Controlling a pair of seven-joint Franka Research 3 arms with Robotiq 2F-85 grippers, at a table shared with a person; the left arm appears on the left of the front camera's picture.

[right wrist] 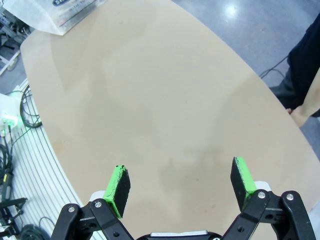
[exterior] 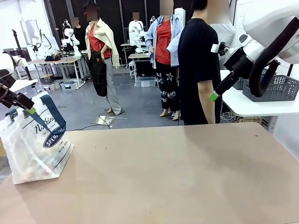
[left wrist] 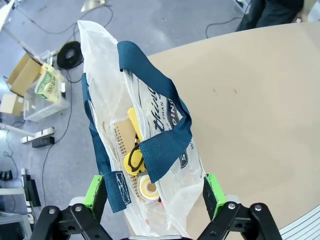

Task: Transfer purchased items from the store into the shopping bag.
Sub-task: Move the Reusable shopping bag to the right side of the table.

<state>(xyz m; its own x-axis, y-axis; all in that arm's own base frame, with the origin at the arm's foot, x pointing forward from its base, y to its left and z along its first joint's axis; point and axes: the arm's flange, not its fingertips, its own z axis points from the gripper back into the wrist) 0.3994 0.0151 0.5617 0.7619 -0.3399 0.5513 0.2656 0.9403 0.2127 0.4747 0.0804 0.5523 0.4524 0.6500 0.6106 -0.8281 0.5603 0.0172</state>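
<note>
From the front, the clear shopping bag (exterior: 35, 144) with navy handles is seen standing upright at the table's (exterior: 177, 177) near left edge, a person (exterior: 200, 63) standing at the far side. From the left wrist, the left gripper (left wrist: 156, 192) is held wide open above the bag's mouth, where a yellow item (left wrist: 134, 161), a tan notebook (left wrist: 125, 136) and a tape roll (left wrist: 149, 188) lie inside, the bag's length running away from the camera. From the right wrist, the right gripper (right wrist: 180, 186) is spread open over bare tabletop, the bag lying at the far left corner.

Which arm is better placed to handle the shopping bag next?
Left. Its open tool hangs directly over the shopping bag at the table's left end; the right tool is open over bare tabletop, far away.
</note>
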